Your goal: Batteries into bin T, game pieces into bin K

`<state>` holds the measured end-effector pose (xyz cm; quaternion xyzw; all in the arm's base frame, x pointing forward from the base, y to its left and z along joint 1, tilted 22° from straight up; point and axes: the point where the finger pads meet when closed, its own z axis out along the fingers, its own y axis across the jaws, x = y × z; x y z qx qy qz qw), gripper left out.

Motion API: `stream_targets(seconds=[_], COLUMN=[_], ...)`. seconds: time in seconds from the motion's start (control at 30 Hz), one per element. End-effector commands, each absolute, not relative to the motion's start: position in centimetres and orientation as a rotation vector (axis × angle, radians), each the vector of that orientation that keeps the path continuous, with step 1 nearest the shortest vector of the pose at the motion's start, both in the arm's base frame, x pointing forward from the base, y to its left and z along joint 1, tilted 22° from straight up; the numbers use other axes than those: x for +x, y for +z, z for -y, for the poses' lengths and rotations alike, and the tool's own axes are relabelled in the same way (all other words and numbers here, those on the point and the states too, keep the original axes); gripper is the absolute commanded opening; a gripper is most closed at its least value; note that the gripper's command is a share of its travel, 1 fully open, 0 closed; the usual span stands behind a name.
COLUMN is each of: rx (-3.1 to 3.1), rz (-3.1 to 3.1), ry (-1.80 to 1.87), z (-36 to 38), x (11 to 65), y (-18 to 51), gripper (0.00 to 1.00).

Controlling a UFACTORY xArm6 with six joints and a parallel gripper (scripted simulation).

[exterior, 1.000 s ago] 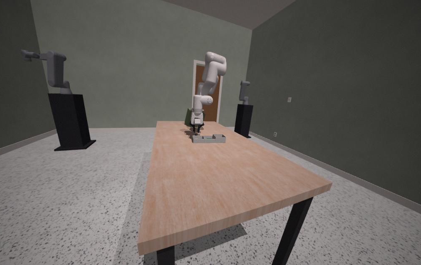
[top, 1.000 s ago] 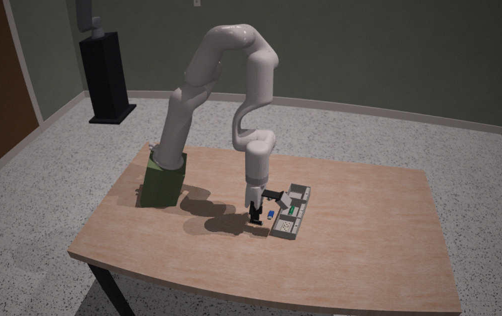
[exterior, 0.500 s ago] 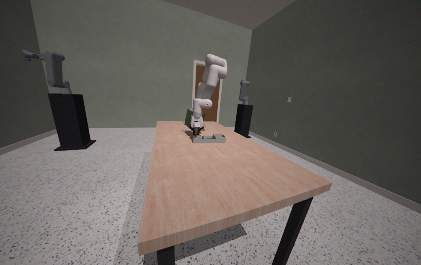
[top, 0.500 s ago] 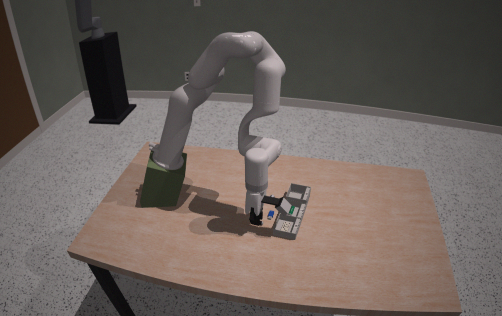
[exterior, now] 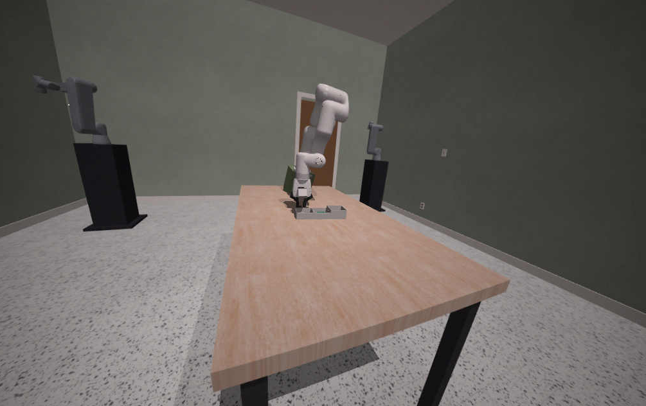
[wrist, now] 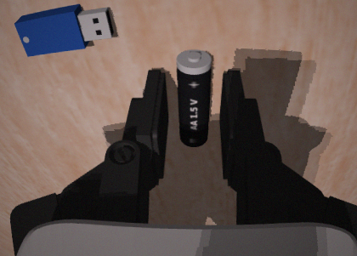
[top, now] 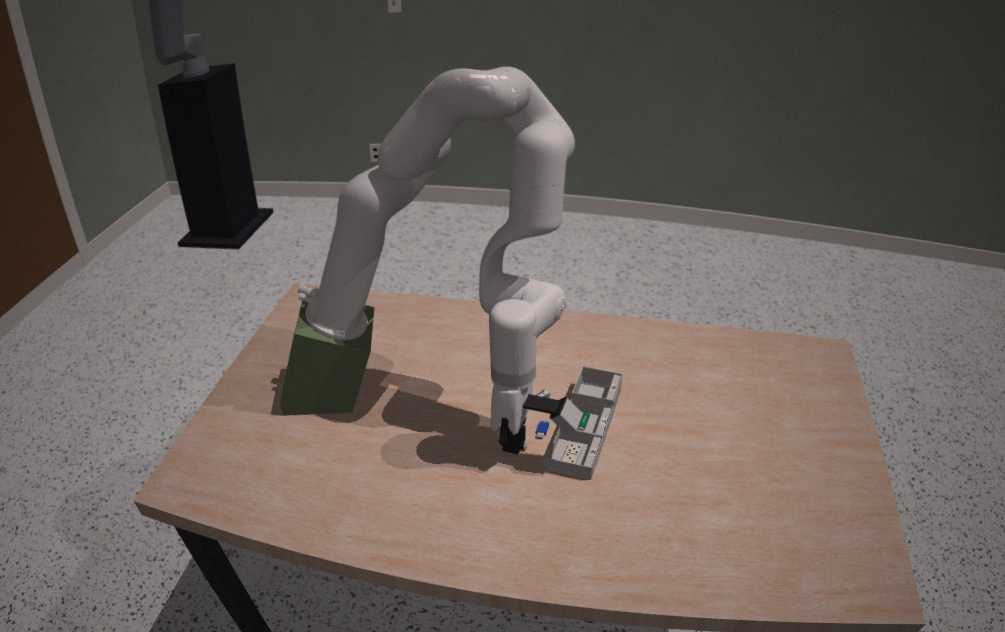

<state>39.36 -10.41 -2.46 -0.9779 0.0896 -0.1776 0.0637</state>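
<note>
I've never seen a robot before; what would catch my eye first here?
Probably the big pale arm, arching over the wooden table from a green block. Up close, a black AA battery lies between the open fingers of its black tool, with a bright blue USB stick nearby.
</note>
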Motion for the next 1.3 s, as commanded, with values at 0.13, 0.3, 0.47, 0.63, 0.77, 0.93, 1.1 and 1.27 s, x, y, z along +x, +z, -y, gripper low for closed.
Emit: stream_targets(seconds=[0.13, 0.3, 0.47, 0.63, 0.77, 0.93, 1.1, 1.27], rx=[-2.954, -2.954, -2.954, -2.954, -2.954, -2.954, -2.954, -2.954], rz=[-0.271, -0.271, -0.271, -0.271, -0.271, -0.271, -0.271, -0.271], ry=[-0.539, -0.539, -0.539, -0.539, -0.539, -0.539, -0.539, -0.540], z=[10.4, 10.4, 10.4, 10.4, 10.4, 10.4, 10.5, 10.6], x=[39.4, 39.4, 39.4, 39.4, 39.4, 39.4, 39.2, 38.8], y=[-2.4, -2.4, -2.4, -2.4, -2.4, -2.4, -1.8, -0.9], gripper=[0.00, 0.00, 0.00, 0.00, 0.00, 0.00, 0.00, 0.00])
